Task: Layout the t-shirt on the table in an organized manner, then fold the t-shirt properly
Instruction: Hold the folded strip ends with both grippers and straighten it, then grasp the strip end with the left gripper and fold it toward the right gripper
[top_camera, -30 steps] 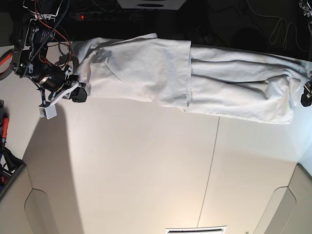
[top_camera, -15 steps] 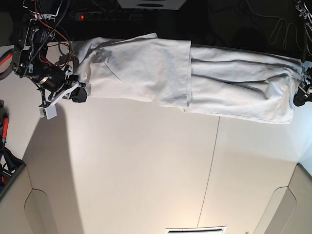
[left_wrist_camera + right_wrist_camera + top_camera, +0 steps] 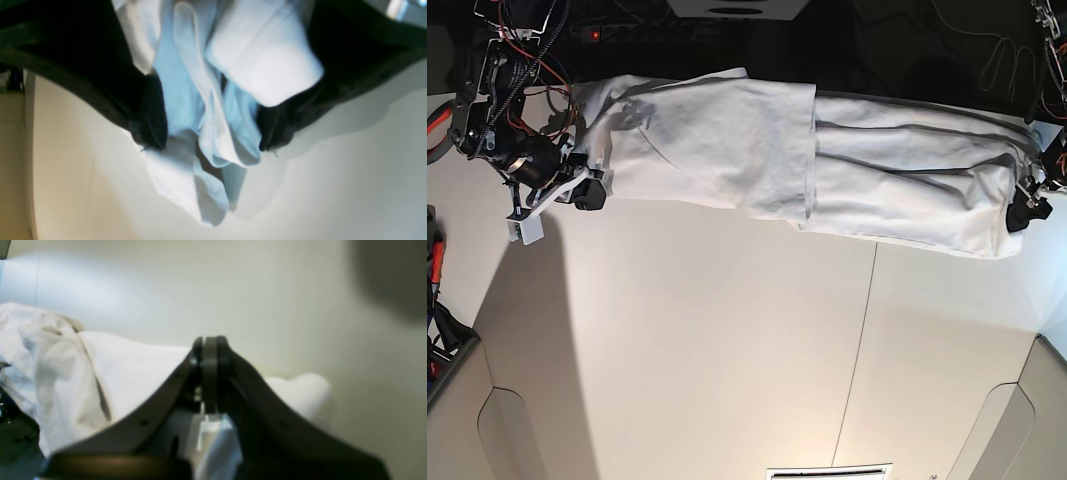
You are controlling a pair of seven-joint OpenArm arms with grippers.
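T-shirt (image 3: 807,165) fabric, white to pale grey, lies stretched in a long band along the far edge of the bench (image 3: 727,350), reaching from near the bench's left side almost to its right side in the base view. It is folded lengthwise, with one layer's edge crossing the band near its middle and soft creases running along the right-hand half.

At the band's left end the right claw (image 3: 587,190) sits at the cloth's edge. The right wrist view shows its two dark fingers pressed flat together, fully closed; white cloth lies just behind and below them, but whether any fabric is pinched between them cannot be told.

At the band's right end the left claw (image 3: 1027,205) meets the bunched end of the cloth. In the left wrist view its fingers (image 3: 150,113) stand wide apart on either side of a gathered, hanging bundle of the fabric, and the loose folds trail down between them toward the pale bench surface.

A thin dark seam runs across the bench's near half.
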